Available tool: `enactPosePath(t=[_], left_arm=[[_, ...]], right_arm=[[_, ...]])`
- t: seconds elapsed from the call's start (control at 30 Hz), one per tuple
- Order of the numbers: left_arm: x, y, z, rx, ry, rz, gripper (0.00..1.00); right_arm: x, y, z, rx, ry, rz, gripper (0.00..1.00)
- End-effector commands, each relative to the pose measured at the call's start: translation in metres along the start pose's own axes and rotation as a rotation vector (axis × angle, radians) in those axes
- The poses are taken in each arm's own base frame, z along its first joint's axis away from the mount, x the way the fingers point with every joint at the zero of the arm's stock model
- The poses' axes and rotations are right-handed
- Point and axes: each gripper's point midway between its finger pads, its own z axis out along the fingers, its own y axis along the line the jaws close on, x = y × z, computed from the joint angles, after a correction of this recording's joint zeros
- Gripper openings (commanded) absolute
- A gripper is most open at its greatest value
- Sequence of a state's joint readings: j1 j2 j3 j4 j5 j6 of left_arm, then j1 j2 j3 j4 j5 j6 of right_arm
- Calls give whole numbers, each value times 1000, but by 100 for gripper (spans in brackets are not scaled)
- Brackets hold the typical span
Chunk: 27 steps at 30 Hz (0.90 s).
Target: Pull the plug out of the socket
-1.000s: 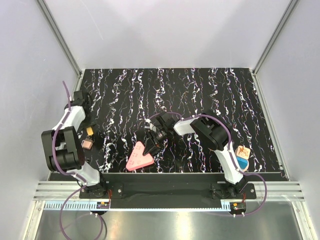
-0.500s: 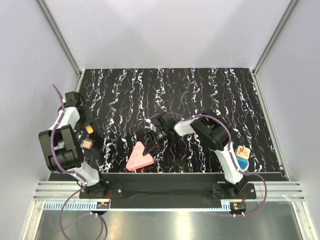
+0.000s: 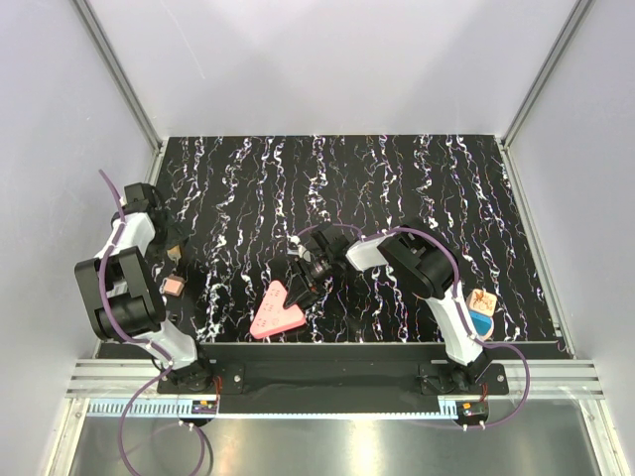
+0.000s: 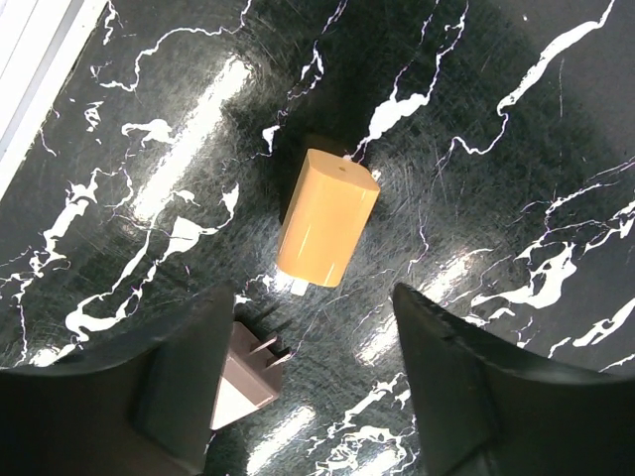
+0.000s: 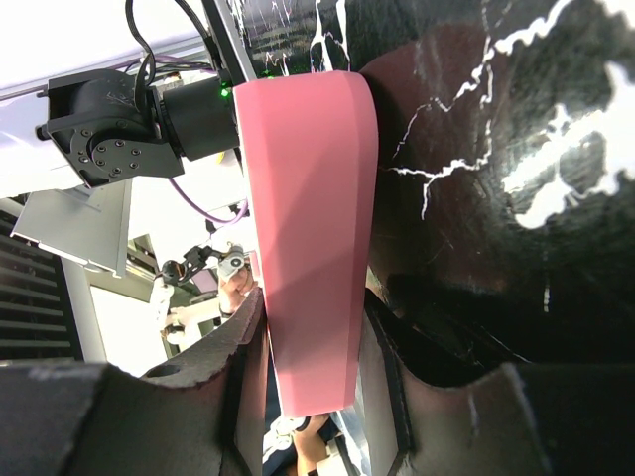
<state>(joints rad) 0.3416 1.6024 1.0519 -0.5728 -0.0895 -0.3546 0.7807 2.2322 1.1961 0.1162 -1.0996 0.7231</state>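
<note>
Left gripper [image 4: 313, 297], open, is hovering over orange plug [image 4: 327, 218] after shifting left; right gripper [image 5: 308, 337] is still clamping pink block [image 5: 313, 228].

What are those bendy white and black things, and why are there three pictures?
They are robot arms, a left arm and a right arm, bolted at the edge of a black marbled table. One picture looks down from above; the other two come from a camera on each wrist. The left gripper is open, hovering over an orange plug, with a pinkish plug close by. The right gripper pinches a pink triangle block. A blue and orange thing sits near the right arm's base.
</note>
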Motion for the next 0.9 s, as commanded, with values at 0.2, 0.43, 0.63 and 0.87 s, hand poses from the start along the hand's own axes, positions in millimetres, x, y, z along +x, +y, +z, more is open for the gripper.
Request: enactPosePath(t=[0.2,0.43,0.63,0.87], left_arm=[[-18,-12,-26,94,-114,-18,82],[-18,-33,-101,285,-289,-32,83],[19,-65,-178,563,-395,-57,82],[81,-99,-188,707,-303,7,82]], right_arm=[[9,-75,11,265,-71,202,0],[-18,-53,19,258,-153,169,0],[-40,-29,36,234,-225,180,0],[-71,-15,59,229,-347,232,0]])
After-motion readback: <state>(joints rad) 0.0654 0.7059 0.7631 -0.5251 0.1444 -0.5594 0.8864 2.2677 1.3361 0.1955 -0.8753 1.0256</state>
